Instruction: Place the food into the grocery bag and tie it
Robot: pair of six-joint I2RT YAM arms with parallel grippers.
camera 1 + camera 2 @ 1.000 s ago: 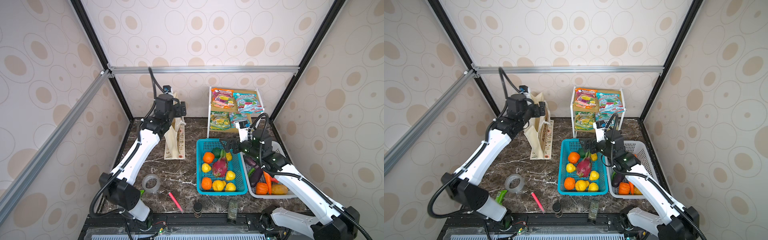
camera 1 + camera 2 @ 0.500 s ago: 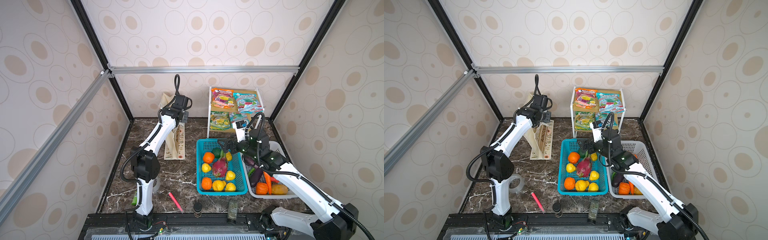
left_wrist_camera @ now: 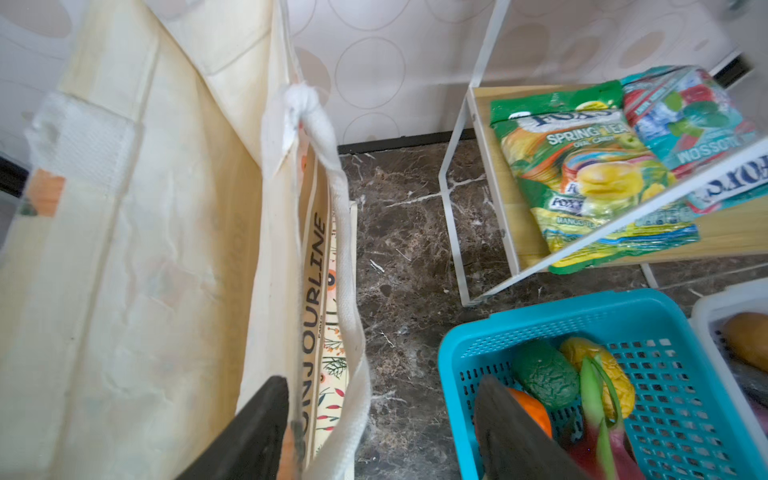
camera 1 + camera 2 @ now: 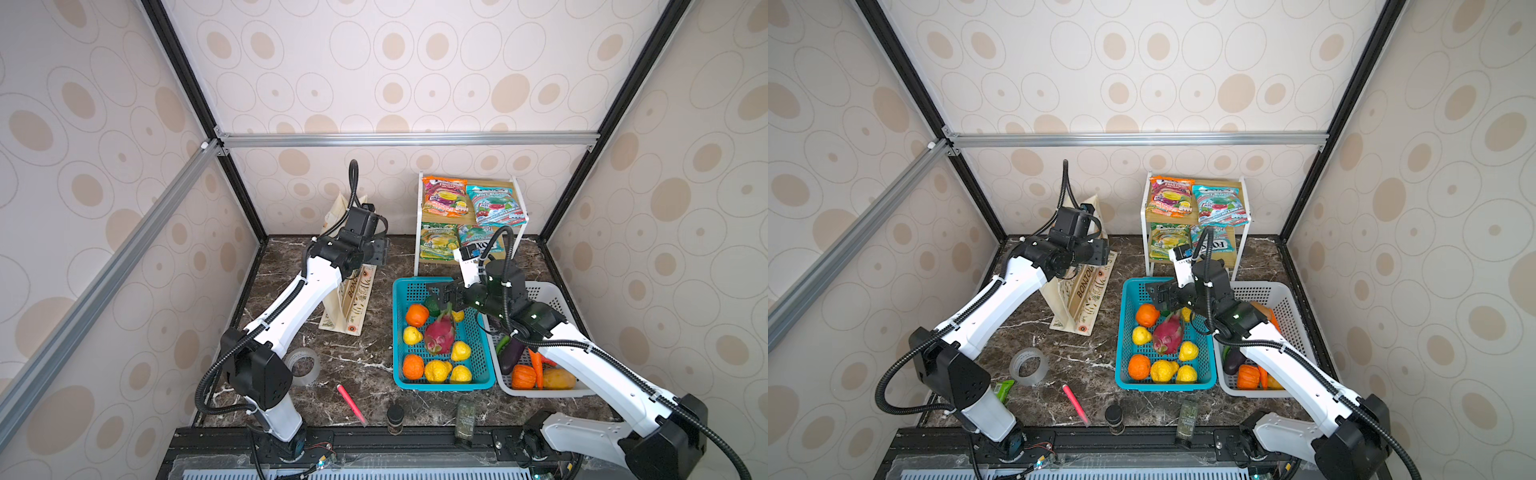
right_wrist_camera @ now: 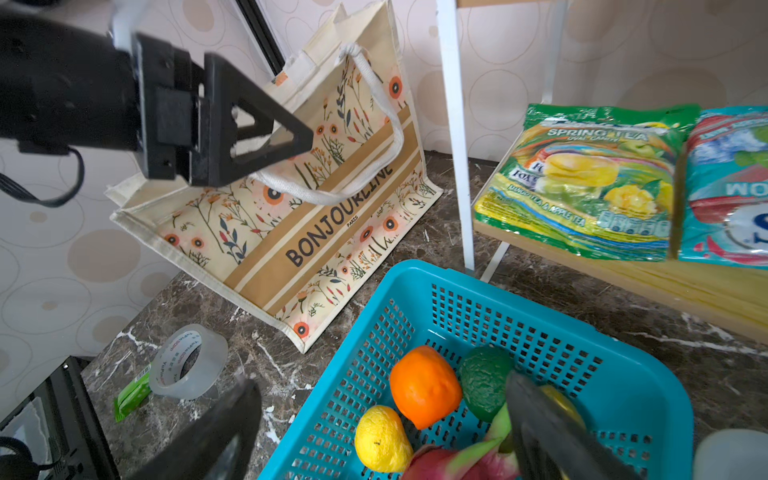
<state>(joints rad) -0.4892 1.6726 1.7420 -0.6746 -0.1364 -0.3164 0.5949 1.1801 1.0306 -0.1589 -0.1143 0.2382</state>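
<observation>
The grocery bag (image 4: 356, 300) stands tilted on the dark marble tabletop (image 4: 365, 353) near the back wall, just left of the white rack (image 4: 417, 232), its "BONJOURLINE" band facing the baskets. The left gripper (image 3: 380, 382) hovers at the bag's upper edge with its jaws apart. In the left wrist view the printed wall and the white handle (image 3: 347, 266) lie between its 2 fingers, though whether either finger touches the cloth cannot be told. The right gripper (image 5: 382, 382) hangs spread wide above the far end of the turquoise basket (image 4: 440, 385), closed on nothing, over an orange (image 5: 424, 386) and a green fruit (image 5: 484, 382). The food sits outside the bag: the pink dragon fruit (image 4: 439, 332) and yellow citrus (image 4: 439, 370) in the turquoise basket, the purple eggplant (image 4: 512, 356) in the white basket (image 4: 540, 392) beside it, and 4 candy packets (image 4: 444, 198) on the rack's 2 shelves. A tape roll (image 4: 303, 365) and a red pen (image 4: 351, 400) lie near the front edge, well apart from the bag.
</observation>
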